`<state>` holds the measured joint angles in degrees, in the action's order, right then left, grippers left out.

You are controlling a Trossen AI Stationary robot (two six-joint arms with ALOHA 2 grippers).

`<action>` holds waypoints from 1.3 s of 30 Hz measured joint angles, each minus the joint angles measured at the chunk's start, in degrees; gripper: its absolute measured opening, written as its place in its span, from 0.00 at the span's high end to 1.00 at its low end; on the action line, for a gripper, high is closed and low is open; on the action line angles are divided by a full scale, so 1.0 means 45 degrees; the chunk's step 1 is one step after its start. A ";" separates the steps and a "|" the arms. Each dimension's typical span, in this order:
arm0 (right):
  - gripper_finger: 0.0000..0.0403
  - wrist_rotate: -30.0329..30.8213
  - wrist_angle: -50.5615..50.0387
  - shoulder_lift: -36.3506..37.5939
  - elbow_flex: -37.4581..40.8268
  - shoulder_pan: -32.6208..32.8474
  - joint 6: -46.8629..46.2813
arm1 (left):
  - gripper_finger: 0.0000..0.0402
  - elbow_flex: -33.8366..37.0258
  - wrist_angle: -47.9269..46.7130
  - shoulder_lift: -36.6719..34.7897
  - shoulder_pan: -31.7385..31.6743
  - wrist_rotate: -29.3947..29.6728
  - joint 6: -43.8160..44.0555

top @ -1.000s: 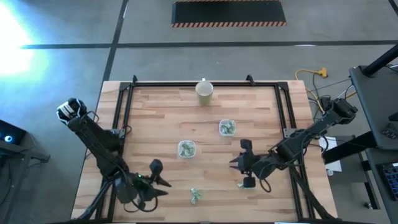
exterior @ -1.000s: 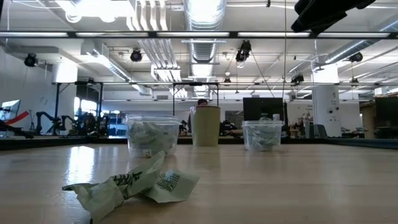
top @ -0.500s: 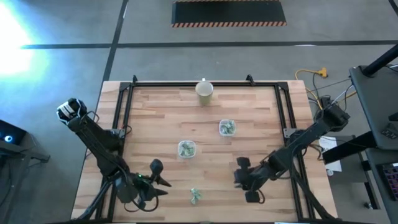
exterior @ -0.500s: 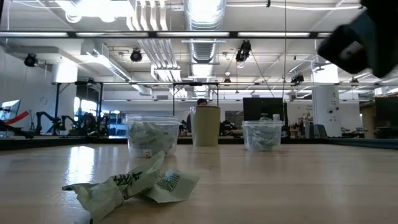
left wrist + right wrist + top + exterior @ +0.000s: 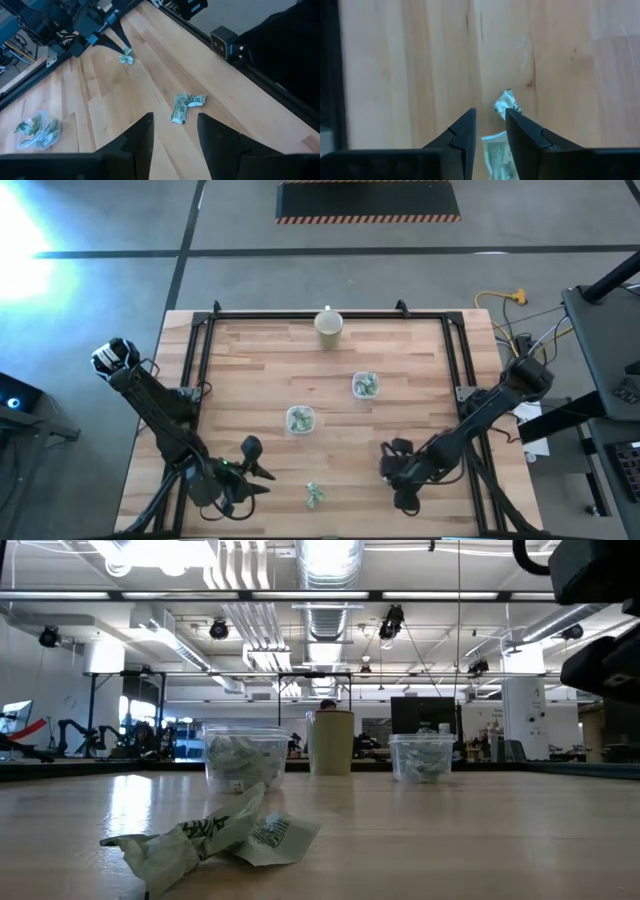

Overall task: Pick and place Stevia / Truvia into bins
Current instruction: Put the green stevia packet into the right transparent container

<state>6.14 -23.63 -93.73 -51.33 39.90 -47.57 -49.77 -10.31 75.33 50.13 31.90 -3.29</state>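
Observation:
A small heap of crumpled pale green Stevia packets (image 5: 314, 496) (image 5: 215, 832) (image 5: 186, 105) lies on the wood near the table's near edge. One more packet (image 5: 496, 147) (image 5: 126, 58) lies to its right, under my right gripper (image 5: 388, 467) (image 5: 490, 117). That gripper points steeply down, open, with a finger on either side of the packet. My left gripper (image 5: 268, 478) (image 5: 175, 122) hangs open left of the heap, touching nothing. Two clear bins (image 5: 300, 418) (image 5: 365, 385) with packets inside stand mid-table. My right gripper comes at the single packet (image 5: 507, 106) from above with its fingers either side of it. One crumpled end shows past the fingertips. Whether the fingers touch the packet, I cannot tell.
A cream cup (image 5: 329, 325) (image 5: 331, 742) stands at the far edge, behind the bins (image 5: 243, 757) (image 5: 421, 757). A black rail frame (image 5: 200, 360) runs along the table's left, far and right sides. Bare wood lies between the bins and the heap.
My right gripper has sunk toward the table and gone a little toward the near edge, tipping to point more steeply down and rolling at the wrist. It now stands over the single packet. The heap, the bins and my left arm have kept still.

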 joint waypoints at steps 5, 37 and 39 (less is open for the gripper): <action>0.71 0.0094 0.0058 -0.0405 0.0001 0.0004 0.0289 | 0.66 0.0102 -0.0017 0.0000 -0.0002 -0.0002 0.0000; 0.98 0.2407 0.0009 -0.0968 -0.0312 0.0024 0.2758 | 0.66 0.0110 -0.0014 0.0000 -0.0058 0.0000 -0.0010; 0.98 0.3003 0.0014 -0.0968 -0.0534 0.0024 0.3426 | 0.66 0.0110 -0.0013 0.0000 -0.0058 0.0000 -0.0010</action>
<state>19.65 -23.57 -98.08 -53.74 40.01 -32.15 -49.28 -10.36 75.33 49.87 31.90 -3.33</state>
